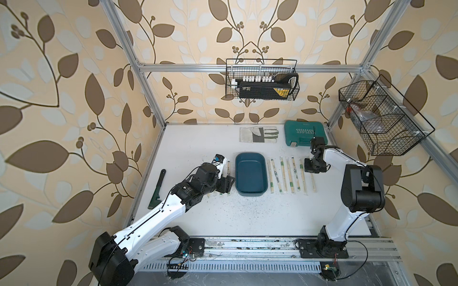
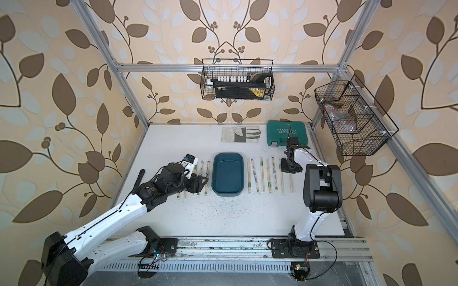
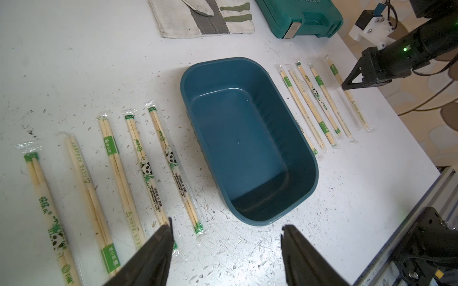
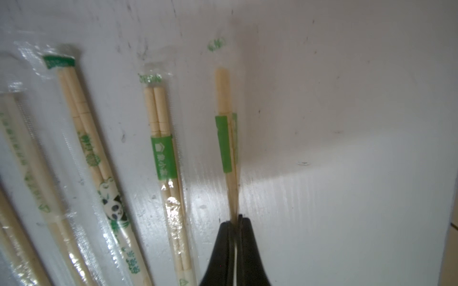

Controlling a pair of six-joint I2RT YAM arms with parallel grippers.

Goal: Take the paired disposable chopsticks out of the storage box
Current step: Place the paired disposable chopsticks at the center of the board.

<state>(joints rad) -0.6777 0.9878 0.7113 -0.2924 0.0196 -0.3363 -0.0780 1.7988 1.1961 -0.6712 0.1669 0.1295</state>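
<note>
Bright even light, tabletop glare, wrist-view blur

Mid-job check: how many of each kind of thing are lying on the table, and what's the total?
Chopstick pairs: 12 (one held by the right end effector)
Storage box: 1
Work glove: 1
Green tool case: 1
Wrench: 1
Total: 16

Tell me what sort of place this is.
Probably a robot test cell, not a real room: wallpapered panels sit behind an aluminium frame, and a left arm and a right arm are bolted to a rail beside the table.
</note>
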